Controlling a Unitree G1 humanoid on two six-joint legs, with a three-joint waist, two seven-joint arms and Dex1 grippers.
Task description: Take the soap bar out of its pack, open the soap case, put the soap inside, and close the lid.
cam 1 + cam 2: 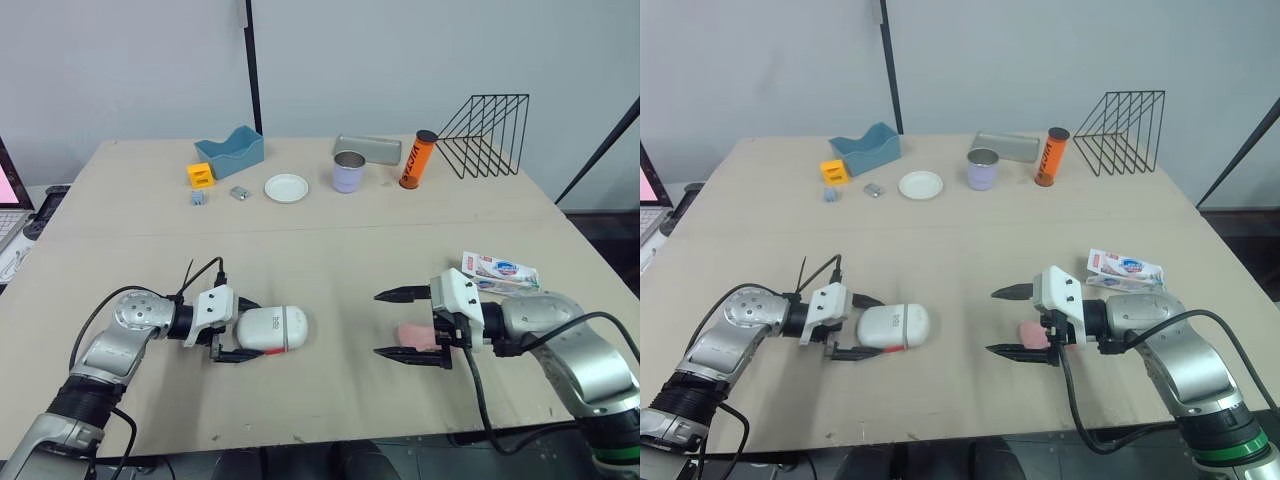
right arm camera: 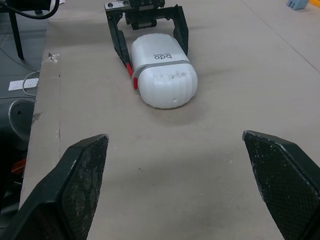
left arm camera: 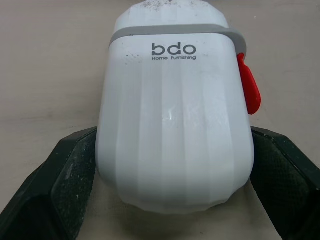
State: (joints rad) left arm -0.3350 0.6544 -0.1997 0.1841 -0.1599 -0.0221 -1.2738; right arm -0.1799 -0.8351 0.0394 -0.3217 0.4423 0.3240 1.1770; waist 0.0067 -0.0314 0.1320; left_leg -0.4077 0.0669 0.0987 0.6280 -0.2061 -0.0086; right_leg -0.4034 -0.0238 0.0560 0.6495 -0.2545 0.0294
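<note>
Left wrist view reads "bdo Home Furnishing" on the white soap case (image 3: 175,125), which is clamped by the left gripper (image 1: 248,330). The right gripper (image 1: 380,324) gapes wide, the pink soap bar (image 1: 415,335) lying close by it and the printed pack (image 1: 500,271) beside that arm.

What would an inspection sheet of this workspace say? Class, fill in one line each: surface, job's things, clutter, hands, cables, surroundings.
Surface: beige table with a seam across it.
Job's things: white soap case closed, lying on its side; pink soap bar unwrapped, on the table by the right hand; soap pack beside the right arm.
Clutter: along the far edge, blue tray, yellow block, white plate, can, orange tube, wire rack.
Hands: left hand closed on the soap case's sides; right hand open, holding nothing.
Cables: black cable looping off the left wrist; second cable under the right arm.
Surroundings: white wall; laptop off the table's left edge.
</note>
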